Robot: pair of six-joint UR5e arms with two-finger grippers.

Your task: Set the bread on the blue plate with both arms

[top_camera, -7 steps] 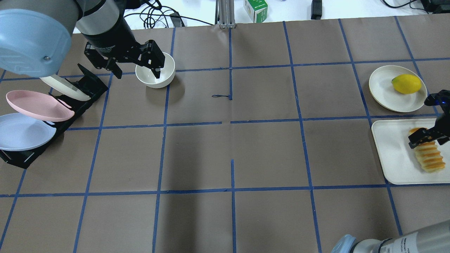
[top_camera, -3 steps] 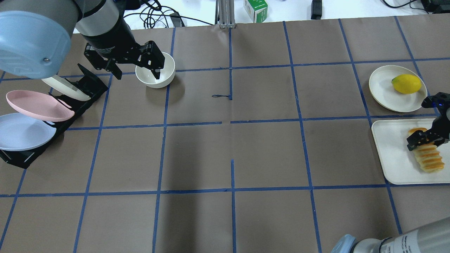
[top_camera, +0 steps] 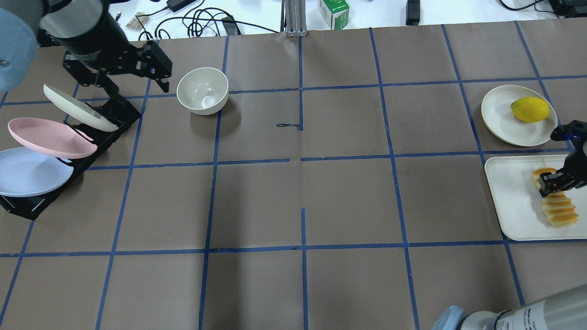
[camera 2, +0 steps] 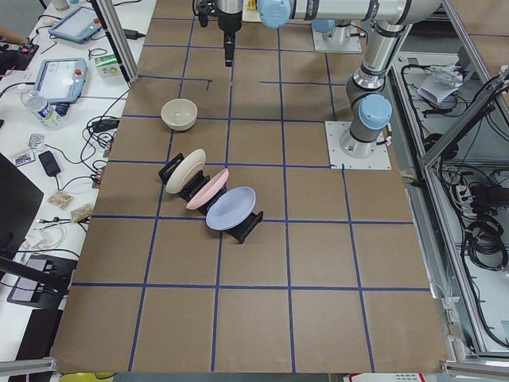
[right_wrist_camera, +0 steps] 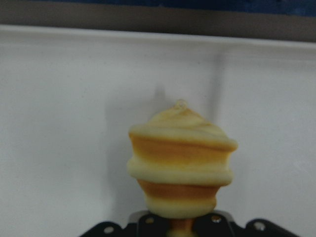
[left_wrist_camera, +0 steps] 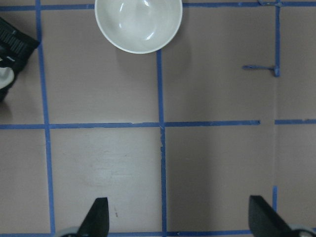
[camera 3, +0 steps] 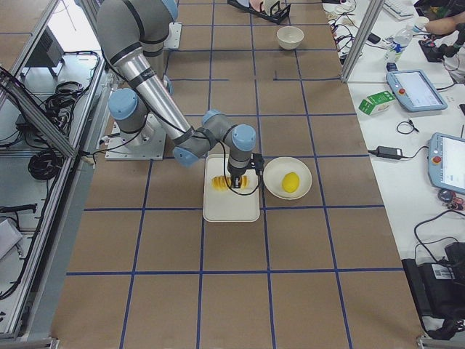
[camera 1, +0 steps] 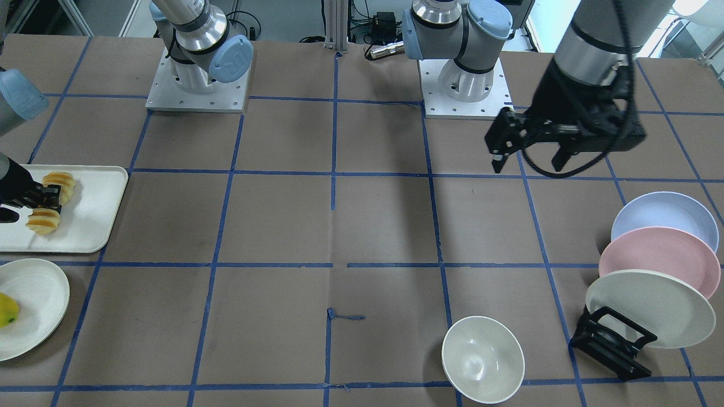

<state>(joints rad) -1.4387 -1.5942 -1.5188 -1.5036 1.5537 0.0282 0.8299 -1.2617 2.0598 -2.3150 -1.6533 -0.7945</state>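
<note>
The bread (top_camera: 558, 209) lies on a white tray (top_camera: 513, 201) at the right edge of the table. My right gripper (top_camera: 556, 181) is shut across its middle, so only its two ends show, also in the front view (camera 1: 44, 221). In the right wrist view one bread end (right_wrist_camera: 181, 158) sticks out past the jaws. The blue plate (top_camera: 28, 172) stands tilted in a black rack (top_camera: 117, 114) at the left, nearest the robot; it also shows in the front view (camera 1: 663, 213). My left gripper (top_camera: 130, 79) is open and empty, high above bare table.
A pink plate (top_camera: 48, 136) and a cream-white plate (top_camera: 78, 109) stand in the same rack beyond the blue one. A cream plate (top_camera: 500, 117) holding a yellow-green fruit (top_camera: 530, 109) sits just beyond the tray. The left wrist view shows the bowl (left_wrist_camera: 138, 22) over brown taped table.
My left gripper has moved left, high above bare table. My right gripper has closed in on the bread's middle.
</note>
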